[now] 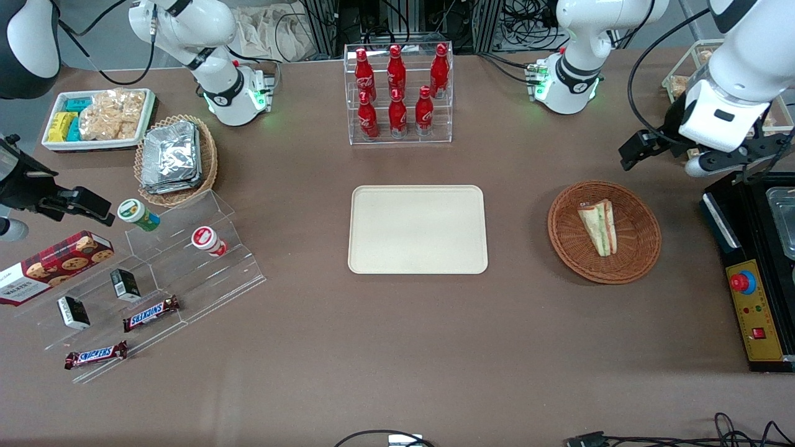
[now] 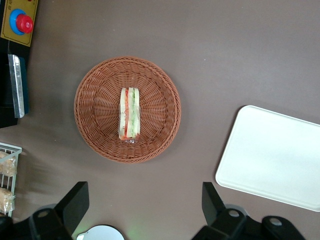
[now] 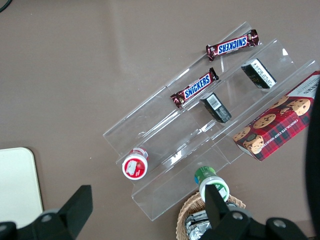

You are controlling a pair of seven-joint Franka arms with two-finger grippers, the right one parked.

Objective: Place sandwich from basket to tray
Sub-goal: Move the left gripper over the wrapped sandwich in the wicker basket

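Note:
The sandwich (image 1: 599,226) (image 2: 129,113), a white-bread wedge with green and red-orange layers, lies in the middle of the round brown wicker basket (image 1: 562,242) (image 2: 90,120). The cream tray (image 1: 417,229) (image 2: 275,155) lies flat with nothing on it at the table's middle, beside the basket toward the parked arm's end. My gripper (image 1: 702,155) (image 2: 145,205) hangs high above the table, a little farther from the front camera than the basket and toward the working arm's end. It is open, with its fingers spread wide and nothing between them.
A black machine with a red button (image 1: 754,298) stands at the working arm's end, close to the basket. A clear rack of red bottles (image 1: 399,93) stands farther back than the tray. A stepped acrylic shelf with snacks (image 1: 155,279), an oval basket of foil packets (image 1: 174,158) and a snack tray (image 1: 96,118) are at the parked arm's end.

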